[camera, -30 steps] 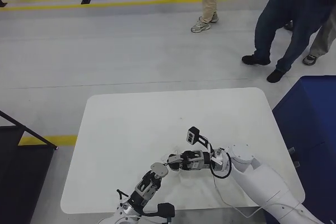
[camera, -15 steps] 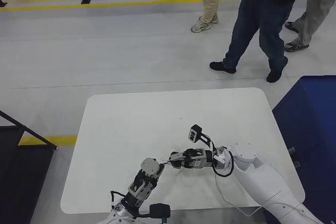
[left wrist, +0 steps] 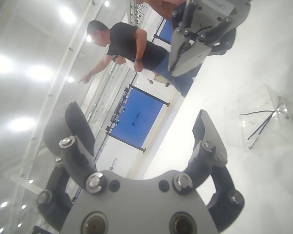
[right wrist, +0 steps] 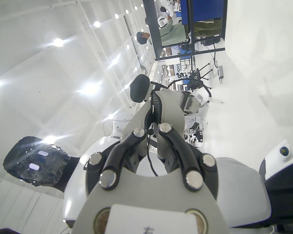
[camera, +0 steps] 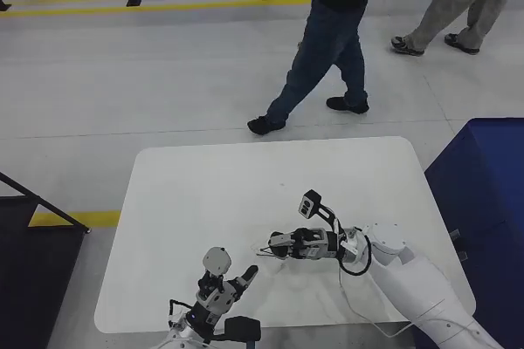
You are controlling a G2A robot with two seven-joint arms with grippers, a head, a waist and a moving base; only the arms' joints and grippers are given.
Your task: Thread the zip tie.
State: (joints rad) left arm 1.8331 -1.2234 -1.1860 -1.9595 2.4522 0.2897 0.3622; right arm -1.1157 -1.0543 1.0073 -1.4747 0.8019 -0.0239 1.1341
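Your right gripper [camera: 276, 246] is clenched on the thin black plastic zip tie [camera: 264, 254], tail pointing away from the left gripper [left wrist: 139, 113]. That one hangs released over the white table [camera: 201, 192], probably waiting to take the tie.

A thin black zip tie [camera: 264, 253] is pinched in the closed right claw [camera: 275, 248] over the white worktop [camera: 201, 192], its free end pointing back toward that arm. More black ties [left wrist: 271, 113] are seen crossed in a clear tray [left wrist: 236, 132].
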